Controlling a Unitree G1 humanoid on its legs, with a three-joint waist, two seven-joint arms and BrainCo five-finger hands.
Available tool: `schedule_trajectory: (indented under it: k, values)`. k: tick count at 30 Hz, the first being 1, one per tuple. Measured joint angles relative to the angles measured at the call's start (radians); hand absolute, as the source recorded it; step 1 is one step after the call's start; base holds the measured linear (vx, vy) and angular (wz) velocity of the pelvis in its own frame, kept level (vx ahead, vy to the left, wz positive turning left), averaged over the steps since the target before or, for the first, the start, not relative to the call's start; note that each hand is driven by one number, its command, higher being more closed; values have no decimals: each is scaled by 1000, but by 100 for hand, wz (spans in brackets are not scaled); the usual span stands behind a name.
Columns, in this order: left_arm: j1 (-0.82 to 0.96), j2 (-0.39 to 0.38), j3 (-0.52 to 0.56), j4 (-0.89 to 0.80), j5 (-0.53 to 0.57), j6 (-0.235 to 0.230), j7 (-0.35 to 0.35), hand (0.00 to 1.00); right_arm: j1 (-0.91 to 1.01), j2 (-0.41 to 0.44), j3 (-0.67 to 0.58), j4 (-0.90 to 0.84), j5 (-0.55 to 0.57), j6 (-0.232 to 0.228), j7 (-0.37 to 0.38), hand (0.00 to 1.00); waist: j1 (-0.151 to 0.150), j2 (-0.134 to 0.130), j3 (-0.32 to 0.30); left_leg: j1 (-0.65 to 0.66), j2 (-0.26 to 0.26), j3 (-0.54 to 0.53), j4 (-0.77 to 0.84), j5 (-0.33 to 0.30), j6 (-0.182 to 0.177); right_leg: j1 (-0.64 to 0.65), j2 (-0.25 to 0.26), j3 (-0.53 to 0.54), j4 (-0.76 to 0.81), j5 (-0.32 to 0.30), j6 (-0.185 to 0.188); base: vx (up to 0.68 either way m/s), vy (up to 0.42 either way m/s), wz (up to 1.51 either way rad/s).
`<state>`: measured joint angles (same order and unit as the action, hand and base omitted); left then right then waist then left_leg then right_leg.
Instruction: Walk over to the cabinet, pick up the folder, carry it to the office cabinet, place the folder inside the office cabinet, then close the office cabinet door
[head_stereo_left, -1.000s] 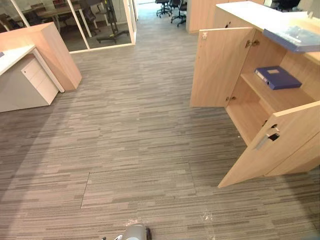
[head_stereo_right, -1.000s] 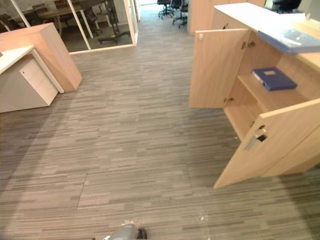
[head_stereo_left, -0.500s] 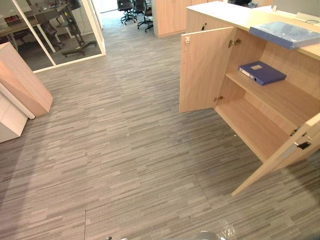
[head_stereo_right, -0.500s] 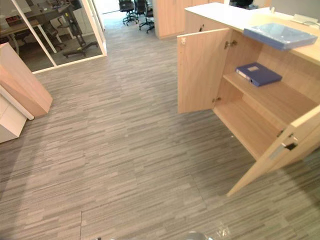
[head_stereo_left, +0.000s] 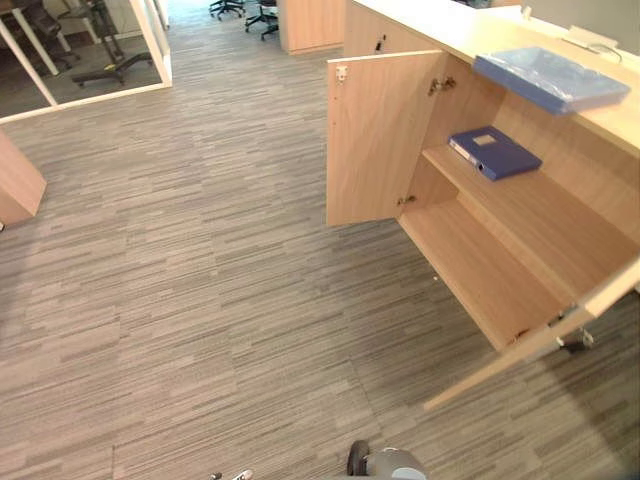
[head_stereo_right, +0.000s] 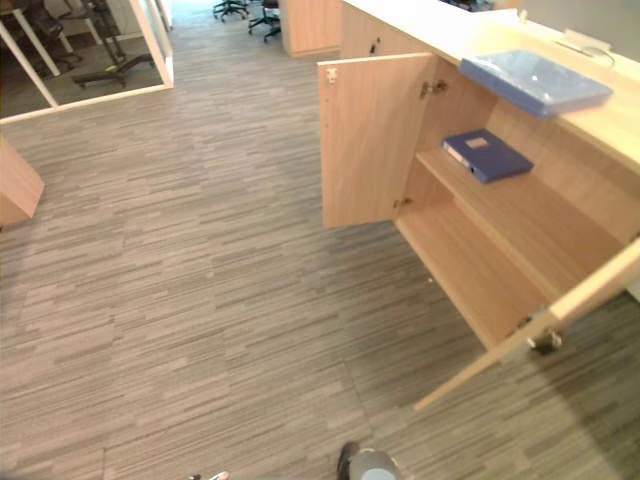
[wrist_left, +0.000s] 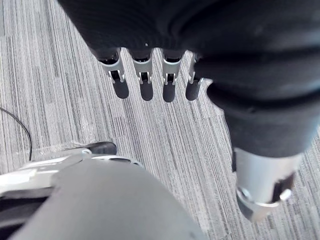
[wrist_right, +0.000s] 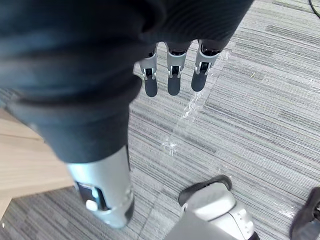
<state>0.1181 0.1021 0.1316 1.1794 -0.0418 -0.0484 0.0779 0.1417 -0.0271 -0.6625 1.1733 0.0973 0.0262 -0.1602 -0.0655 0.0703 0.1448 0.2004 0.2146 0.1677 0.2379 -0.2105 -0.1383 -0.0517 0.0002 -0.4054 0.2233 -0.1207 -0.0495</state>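
Left eye view: the cabinet (head_stereo_left: 470, 270) stands from 1 to 3 o'clock with both doors swung wide. A dark folder (head_stereo_left: 493, 152) lies flat on the shelf (head_stereo_left: 560, 205) at 2 o'clock, near the far door (head_stereo_left: 385, 135). A pale folder (head_stereo_left: 550, 78) rests on the cabinet top at 1 o'clock.

Right eye view: the near door (head_stereo_right: 540, 325) juts out at 4 o'clock.

Left wrist view: the left hand (wrist_left: 146, 85) hangs over carpet (wrist_left: 60, 75), fingers straight and empty.

Right wrist view: the right hand (wrist_right: 173, 80) is likewise relaxed and holds nothing.

The dark folder looks stiff, boxy and fairly light, with a smooth cover that may slip. I would pinch it across the spine edge that faces the opening.
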Motion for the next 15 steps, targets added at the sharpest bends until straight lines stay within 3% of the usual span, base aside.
schedule_trajectory:
  k: [2, 3, 4, 6, 9, 10, 12, 13, 15]
  values:
    - [12, -6, 52, -14, -29, 1, -2, 0, 8, 7, -20, -2, 1, 0, 0, 0, 3, -9, -3, -109, 21, -16, 278, 1, -10, 58, 3, 0, -45, -1, 3, 382, -192, 13]
    - [42, -33, 104, -33, -51, 2, -2, 0, 9, -4, -12, -5, 2, 3, 0, 0, 5, 5, -4, -212, 66, -14, 549, 15, -22, 119, 22, 4, -79, -4, 4, 363, -116, -3]
    - [57, -47, 130, -55, -64, 1, -1, 0, 8, -7, -3, -9, 2, 3, 0, 0, 5, 12, -3, -256, 90, -1, 674, 10, -14, 162, 37, 13, -106, -7, 1, 355, -63, -18]
    - [62, -53, 139, -75, -73, 1, -1, 0, 1, -9, 18, -11, 0, 2, 0, 0, 20, 11, -3, -309, 102, 19, 763, -7, 8, 208, 48, 43, -130, -12, -16, 308, -4, -43]
    - [57, -54, 138, -90, -108, -1, -1, 0, -53, -13, 19, 0, 0, 2, -2, 0, 54, 7, 2, -405, 70, 46, 658, -57, 29, 252, 32, 128, -147, -11, -17, 338, 107, -90]
    - [57, -54, 133, -90, -116, -1, 0, 0, -63, -19, 21, 0, 2, 1, -3, 0, 58, 2, 5, -430, 38, 33, 531, -57, 29, 266, 8, 162, -156, -13, -9, 374, 234, -93]
    - [57, -54, 130, -89, -129, -2, 1, 0, -76, -15, 28, -3, 2, -3, -3, 0, 60, -3, 9, -446, -7, -31, 270, -31, 20, 296, -36, 213, -185, -15, 24, 343, 259, -89]
    - [58, -56, 132, -89, -134, -3, 2, 0, -65, -10, 36, -17, 3, -3, -4, 0, 60, -4, 9, -441, -24, -111, 57, 32, 20, 323, -74, 245, -201, -32, 62, 381, 351, -67]
    - [61, -58, 134, -90, -143, -10, 3, 0, -43, -7, 61, -42, 2, -4, -9, 0, 61, -4, 9, -442, -18, -174, -63, 71, 12, 352, -108, 266, -197, -63, 109, 436, 466, -53]
